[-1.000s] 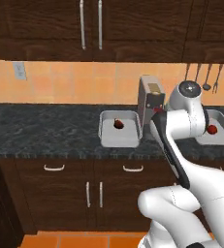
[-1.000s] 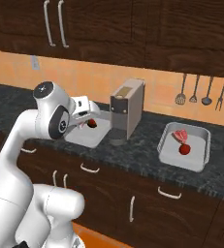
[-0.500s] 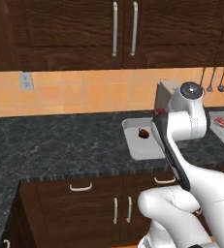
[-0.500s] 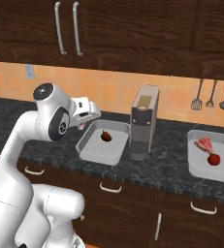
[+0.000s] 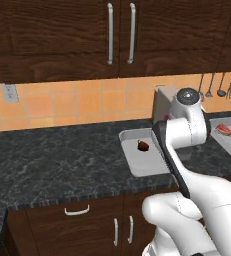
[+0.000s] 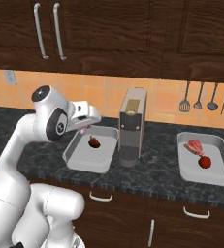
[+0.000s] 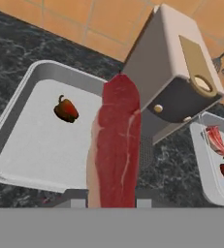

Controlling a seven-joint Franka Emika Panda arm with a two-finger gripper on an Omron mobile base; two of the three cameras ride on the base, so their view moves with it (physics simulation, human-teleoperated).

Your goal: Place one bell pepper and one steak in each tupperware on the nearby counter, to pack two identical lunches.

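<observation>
In the hand view my gripper (image 7: 111,202) is shut on a long pinkish-red steak (image 7: 115,145), which hangs over the right edge of the left tupperware (image 7: 17,112). That tupperware holds one bell pepper (image 7: 66,109). From the right base view, the gripper (image 6: 83,129) hovers above the left tupperware (image 6: 73,154) and its bell pepper (image 6: 94,142). The right tupperware (image 6: 219,164) holds a steak (image 6: 195,146) and a bell pepper (image 6: 205,162). In the left base view the arm covers part of the left tupperware (image 5: 132,165), with its bell pepper (image 5: 143,145) still showing.
A tall grey coffee machine (image 6: 132,127) stands on the black counter (image 6: 157,179) between the two containers. Utensils (image 6: 199,97) hang on the orange tile wall at the right. Dark cabinets hang above the counter.
The whole picture has shifted, so the base has driven and the counter now looks closer. The steak has stayed in the shut gripper throughout.
</observation>
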